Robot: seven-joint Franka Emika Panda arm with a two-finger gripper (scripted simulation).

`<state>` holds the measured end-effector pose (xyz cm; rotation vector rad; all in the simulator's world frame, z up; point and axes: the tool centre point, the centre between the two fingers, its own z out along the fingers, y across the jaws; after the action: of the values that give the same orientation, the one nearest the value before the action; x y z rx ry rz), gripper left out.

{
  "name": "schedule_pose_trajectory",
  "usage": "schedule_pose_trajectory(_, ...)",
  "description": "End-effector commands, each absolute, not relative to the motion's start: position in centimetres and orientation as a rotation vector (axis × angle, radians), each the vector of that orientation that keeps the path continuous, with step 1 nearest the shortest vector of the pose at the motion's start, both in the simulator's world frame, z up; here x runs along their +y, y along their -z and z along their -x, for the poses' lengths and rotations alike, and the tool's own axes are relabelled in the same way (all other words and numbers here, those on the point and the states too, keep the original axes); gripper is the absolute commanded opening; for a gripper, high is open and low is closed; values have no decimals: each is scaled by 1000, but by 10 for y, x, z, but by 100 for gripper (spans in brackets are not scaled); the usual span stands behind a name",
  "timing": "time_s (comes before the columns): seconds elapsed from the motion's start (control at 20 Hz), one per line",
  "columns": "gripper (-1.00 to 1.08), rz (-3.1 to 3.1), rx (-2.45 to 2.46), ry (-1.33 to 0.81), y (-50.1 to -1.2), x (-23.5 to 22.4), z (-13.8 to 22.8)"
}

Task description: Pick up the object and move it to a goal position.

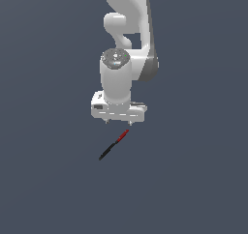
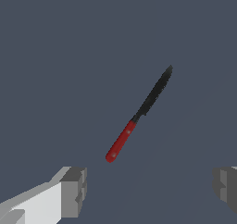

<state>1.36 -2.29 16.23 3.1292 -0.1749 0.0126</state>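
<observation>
The object is a thin stick with a black part and a red end, lying flat on the dark grey surface, aslant. In the wrist view it looks like a small knife with a red handle and a black blade. My white gripper hangs just above and behind the red end, apart from it. In the wrist view the gripper is open, its grey fingertips wide apart and empty, with the red end close between and ahead of them.
The white arm rises behind the gripper at the top of the exterior view. The flat dark grey surface fills both views. No other objects show.
</observation>
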Motion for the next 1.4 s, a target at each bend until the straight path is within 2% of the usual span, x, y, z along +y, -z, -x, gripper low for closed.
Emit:
schedule_pose_trajectory(0.0,100,-3126,-260,-10,-153,-25,-17)
schedule_pose_trajectory(0.75,100,-3011,-909,0,-82,-42,-38)
schedule_pose_trajectory(1.35,100,-2940,-1107,0,-58,-48,-42)
